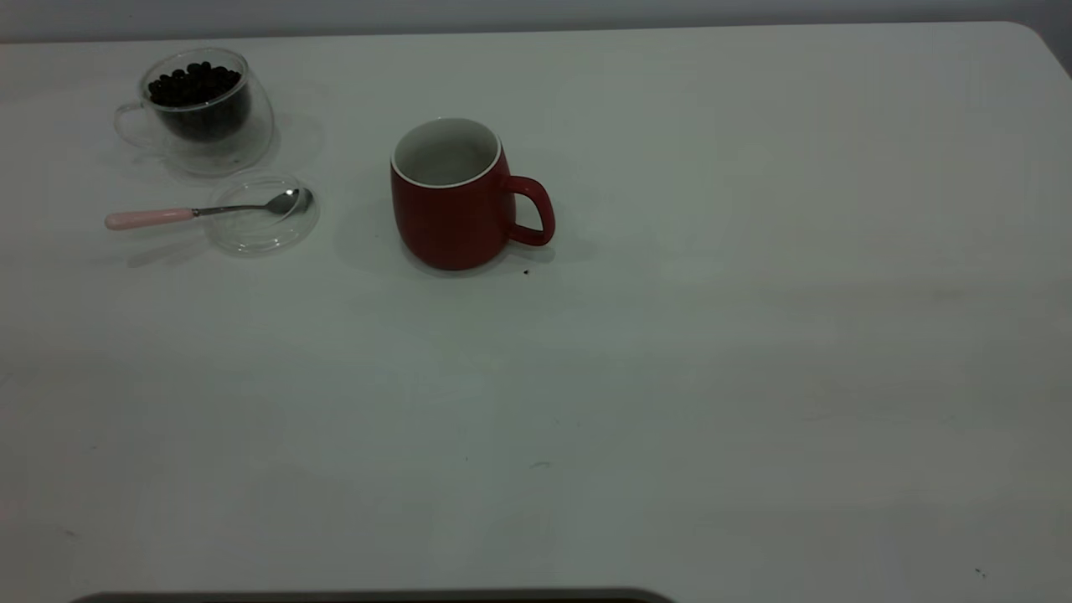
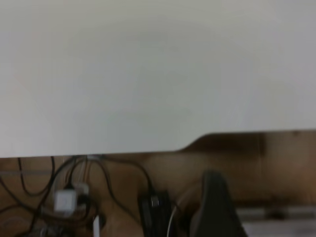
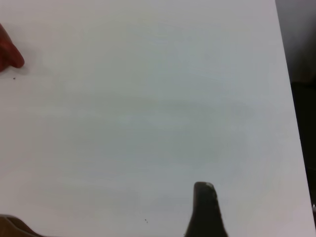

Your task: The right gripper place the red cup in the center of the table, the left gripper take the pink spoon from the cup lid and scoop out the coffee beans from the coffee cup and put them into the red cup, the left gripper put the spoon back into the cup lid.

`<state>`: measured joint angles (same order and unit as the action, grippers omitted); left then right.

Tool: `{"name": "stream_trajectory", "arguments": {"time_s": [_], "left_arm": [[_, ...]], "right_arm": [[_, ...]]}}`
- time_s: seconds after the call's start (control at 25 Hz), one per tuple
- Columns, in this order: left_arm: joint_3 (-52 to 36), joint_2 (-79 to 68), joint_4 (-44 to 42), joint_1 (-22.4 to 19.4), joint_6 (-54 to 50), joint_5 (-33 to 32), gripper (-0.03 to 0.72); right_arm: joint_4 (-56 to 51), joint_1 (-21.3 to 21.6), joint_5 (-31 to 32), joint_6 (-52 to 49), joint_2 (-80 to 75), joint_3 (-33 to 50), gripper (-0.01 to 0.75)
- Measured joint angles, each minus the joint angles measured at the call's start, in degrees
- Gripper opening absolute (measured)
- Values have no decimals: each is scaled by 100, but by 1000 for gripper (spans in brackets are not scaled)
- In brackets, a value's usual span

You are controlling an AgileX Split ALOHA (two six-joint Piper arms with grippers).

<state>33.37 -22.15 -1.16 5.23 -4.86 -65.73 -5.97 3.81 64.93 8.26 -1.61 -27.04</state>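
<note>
White tabletop (image 1: 670, 402) fills nearly the whole exterior view, bare across its lower half and right side, with a dark strip along the bottom edge. Neither arm shows in that view. Only one dark fingertip shows at the bottom of each wrist view: the left gripper (image 2: 215, 207) hangs off the table edge above cables and a wooden floor, and the right gripper (image 3: 205, 210) is over bare table. From these views I cannot tell whether either pair of fingers is apart or together.

Farther up, just left of centre, the red cup (image 1: 452, 197) stands upright, its handle toward the right of the frame, its white inside seemingly empty. A sliver of it also shows at the upper left edge of the right wrist view. So the cup looks already placed, and the step in hand is judged to be the left gripper fetching the spoon.

In the upper left, the cup lid (image 1: 264, 216) lies flat, well apart from the red cup. The pink spoon (image 1: 209, 210) rests across it, bowl over the lid and handle jutting out to the left. Beyond, just behind the lid, sits the coffee cup (image 1: 199, 109) holding the coffee beans (image 1: 194, 84).

To do it well, approach the pink handle from above, grip it outside the lid's rim, and lift straight so the lid does not slide.
</note>
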Motion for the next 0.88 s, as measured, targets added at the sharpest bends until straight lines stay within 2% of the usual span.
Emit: {"name": "stream_trajectory", "arguments": {"time_s": [0.36, 0.88], "left_arm": [[-415, 1235, 29, -489, 396, 38, 559], [-546, 1970, 285, -548, 565, 97, 559]], "right_arm": [[0, 0, 0, 0, 0, 0, 591], [0, 0, 0, 0, 0, 0, 591]]}}
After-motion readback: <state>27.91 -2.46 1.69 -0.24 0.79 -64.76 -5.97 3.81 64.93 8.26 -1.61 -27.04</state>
